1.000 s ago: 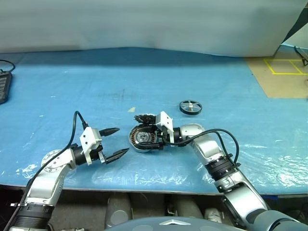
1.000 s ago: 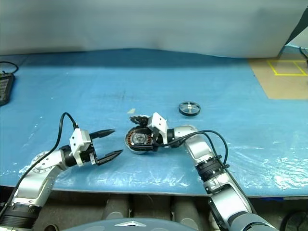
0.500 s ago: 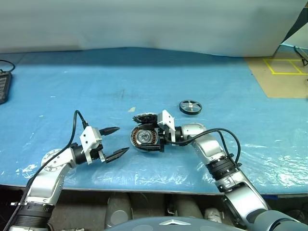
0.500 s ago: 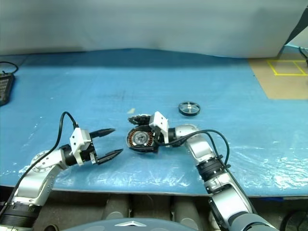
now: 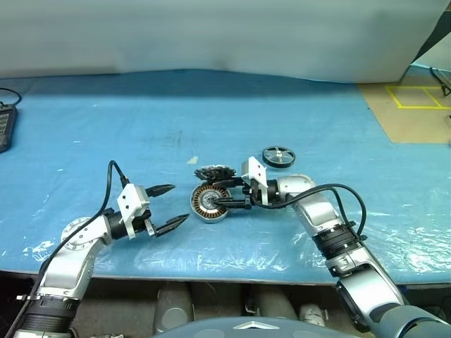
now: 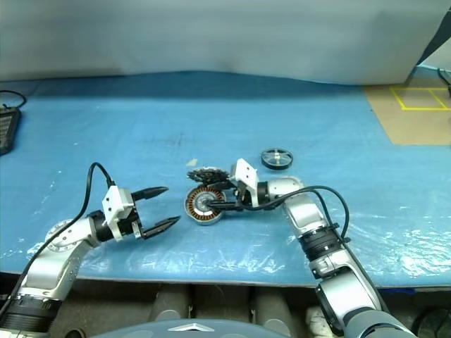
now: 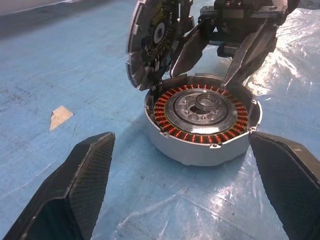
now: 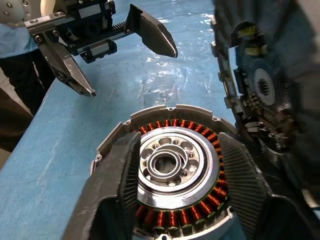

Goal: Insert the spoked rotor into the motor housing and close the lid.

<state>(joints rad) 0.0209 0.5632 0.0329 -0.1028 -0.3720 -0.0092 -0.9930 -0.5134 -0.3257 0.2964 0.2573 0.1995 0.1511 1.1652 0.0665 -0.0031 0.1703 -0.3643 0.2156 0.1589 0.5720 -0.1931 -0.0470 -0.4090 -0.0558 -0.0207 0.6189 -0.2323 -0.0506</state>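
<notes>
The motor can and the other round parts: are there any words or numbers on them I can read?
None can be read.
Housing: copper windings and bare metal, no writing.
Lid: small parts on its face, any marks too small to read.
Rotor: too small to tell.

Readable text: none could be made out on anything in these views.
Motor housing [image 7: 202, 125]: bare metal and copper-coloured windings, with no lettering or numbers that could be read.
Lid [image 7: 150, 42]: small parts on its inner face, any print on them too fine to tell.
Floor marking [image 5: 417, 97]: yellow tape lines forming boxes on the brown floor beyond the surface, a sign without words.
</notes>
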